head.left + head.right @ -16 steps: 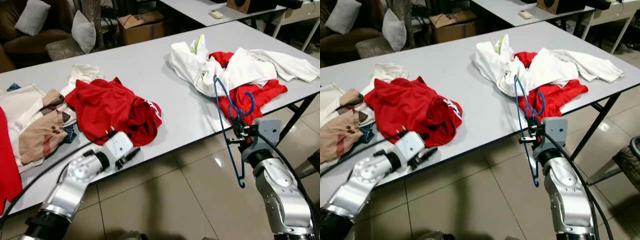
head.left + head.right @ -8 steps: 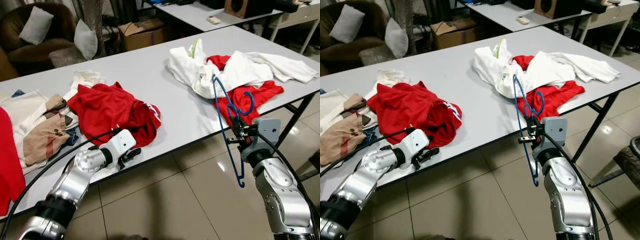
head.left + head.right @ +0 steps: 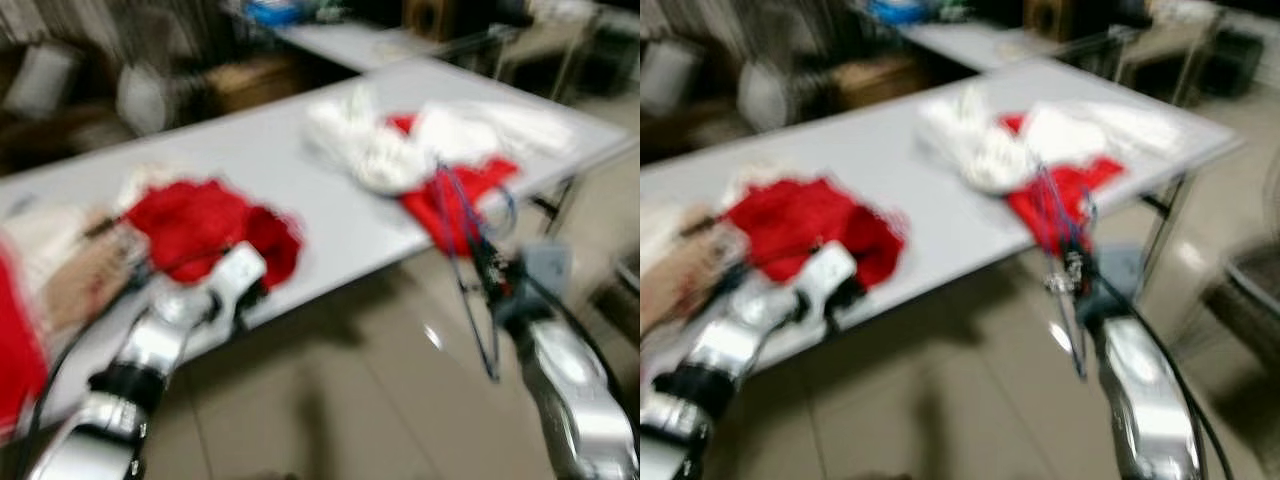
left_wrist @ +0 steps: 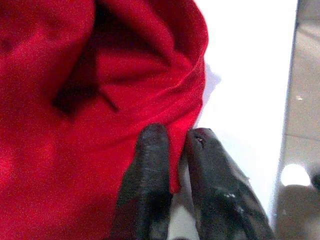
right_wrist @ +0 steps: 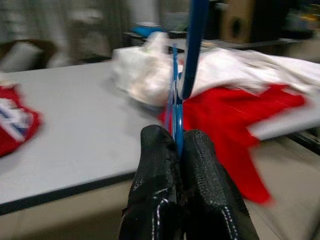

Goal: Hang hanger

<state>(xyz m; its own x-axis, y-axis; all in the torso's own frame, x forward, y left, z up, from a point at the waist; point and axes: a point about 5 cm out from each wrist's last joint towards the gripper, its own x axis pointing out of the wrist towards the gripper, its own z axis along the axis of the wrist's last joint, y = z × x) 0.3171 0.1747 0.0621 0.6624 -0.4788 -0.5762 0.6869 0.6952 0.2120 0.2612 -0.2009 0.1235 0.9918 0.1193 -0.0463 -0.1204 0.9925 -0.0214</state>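
Surface (image 3: pixel 330 215) of pale grey, strewn with red and white clothes, above a tiled floor (image 3: pixel 330 400). Right end effector (image 5: pixel 179 142) pinches the blue hanger (image 5: pixel 176 107) off its edge; left end effector (image 4: pixel 172 145) nips red cloth (image 4: pixel 75 100).

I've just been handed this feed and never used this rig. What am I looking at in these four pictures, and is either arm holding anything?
The two wide, blurred pictures come from the robot's head camera, looking down at its two silver arms and a grey table. The two close ones look along each arm's black fingers.

On the table lie heaps of clothes: a red garment near the left arm, beige clothing further left, and a white and red pile on the right.

The right tool is shut on a blue hanger, held in front of the table's edge. The left tool pinches the edge of the red garment between its fingers.
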